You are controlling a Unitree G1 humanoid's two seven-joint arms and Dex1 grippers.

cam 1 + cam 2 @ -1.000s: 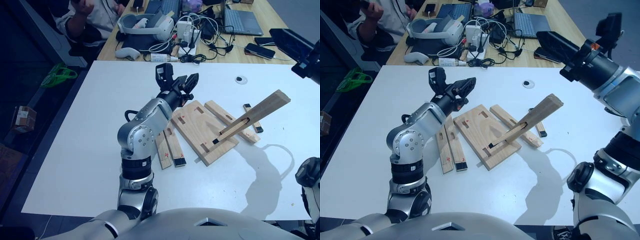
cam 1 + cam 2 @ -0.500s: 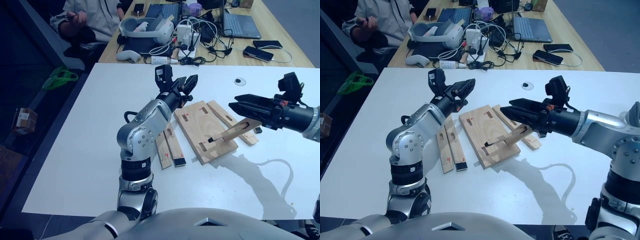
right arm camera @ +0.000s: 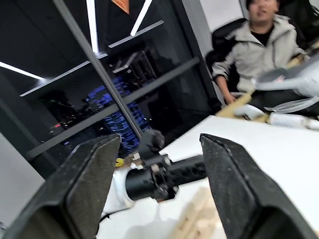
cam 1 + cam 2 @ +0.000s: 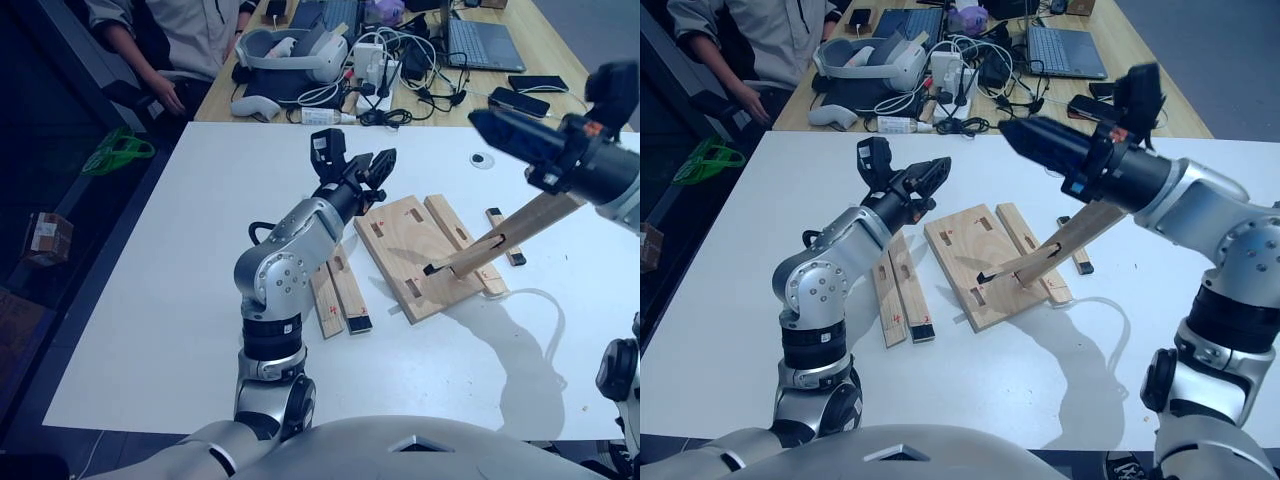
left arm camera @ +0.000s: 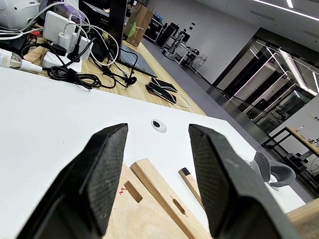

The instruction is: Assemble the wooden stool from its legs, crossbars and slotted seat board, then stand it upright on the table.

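My left gripper [image 4: 372, 163] is held level, only part open, its fingers [image 5: 107, 169] apart with nothing between them. Directly under it sits the far corner of the seat board [image 4: 405, 240], which lies flat on the white table [image 4: 180, 300] with its slots facing up. In the left wrist view I can see one slot just below the fingertips. Just beyond the board's edge on that side lies a long slotted bar [image 4: 445, 222], flat and parallel to the board. Back along the left arm, on the board's other side, a pair of bars [image 4: 345, 288] lie side by side on the table. They sit close to the board, and the nearer one has a dark end.

My right gripper [image 4: 490, 125] is held high, across the board from the left one, pointing toward it. Its two pads [image 3: 234, 199] are also part open and grip nothing. Below and behind it, a leg [image 4: 490, 245] stands tilted. Its lower end is in a slot near the board's near edge, and its upper end rises under my right forearm. I cannot tell whether the wood touches the forearm there, since the arm hides that end. The leg crosses over the long bar and over a short dark-tipped piece [image 4: 1081, 262] lying flat farther out on the table.
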